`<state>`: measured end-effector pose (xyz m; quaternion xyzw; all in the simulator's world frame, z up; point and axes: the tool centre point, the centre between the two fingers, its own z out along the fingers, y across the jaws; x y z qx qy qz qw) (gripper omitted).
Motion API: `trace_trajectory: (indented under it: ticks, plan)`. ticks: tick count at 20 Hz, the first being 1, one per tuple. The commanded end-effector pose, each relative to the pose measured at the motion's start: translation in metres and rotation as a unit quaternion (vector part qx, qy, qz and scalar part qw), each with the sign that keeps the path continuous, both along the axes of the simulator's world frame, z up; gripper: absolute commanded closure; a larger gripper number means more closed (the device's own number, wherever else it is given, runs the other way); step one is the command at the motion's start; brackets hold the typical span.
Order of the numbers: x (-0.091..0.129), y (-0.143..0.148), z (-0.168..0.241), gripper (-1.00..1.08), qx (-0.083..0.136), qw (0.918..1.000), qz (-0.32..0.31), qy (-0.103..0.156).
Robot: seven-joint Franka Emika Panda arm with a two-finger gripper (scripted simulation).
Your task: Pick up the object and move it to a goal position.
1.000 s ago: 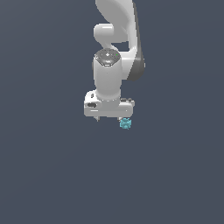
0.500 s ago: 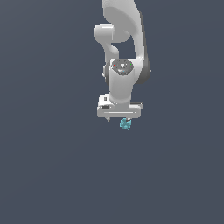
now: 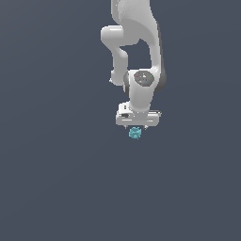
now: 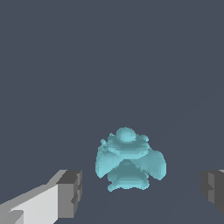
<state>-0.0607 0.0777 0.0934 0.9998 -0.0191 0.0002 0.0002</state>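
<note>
Teal bumpy object (image 4: 129,162) between spread claw (image 4: 142,192) fingers, untouched

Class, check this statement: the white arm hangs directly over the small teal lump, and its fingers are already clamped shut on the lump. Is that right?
Not quite. The arm does hang over the teal lump, but the fingers are not clamped on it. The wrist view shows them spread wide, with clear gaps between each one and the lump, so the gripper is open and nothing is grasped yet.

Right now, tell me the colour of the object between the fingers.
Teal-cyan object; clearest in the wrist view.
</note>
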Motion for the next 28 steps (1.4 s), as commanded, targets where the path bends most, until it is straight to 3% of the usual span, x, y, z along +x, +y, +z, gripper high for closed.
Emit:
trace_trajectory:
  ticks: [1, 21, 22, 28]
  plan:
    - [-0.003, 0.003, -0.003, -0.92, 0.0, 1.0, -0.002, 0.0]
    - [-0.004, 0.004, -0.054, -0.92, 0.0, 1.0, -0.002, 0.0]
    - [-0.004, 0.004, -0.054, 1.08, 0.0, 1.0, -0.002, 0.0]
    - [-0.004, 0.004, -0.054, 1.08, 0.0, 1.0, -0.002, 0.0]
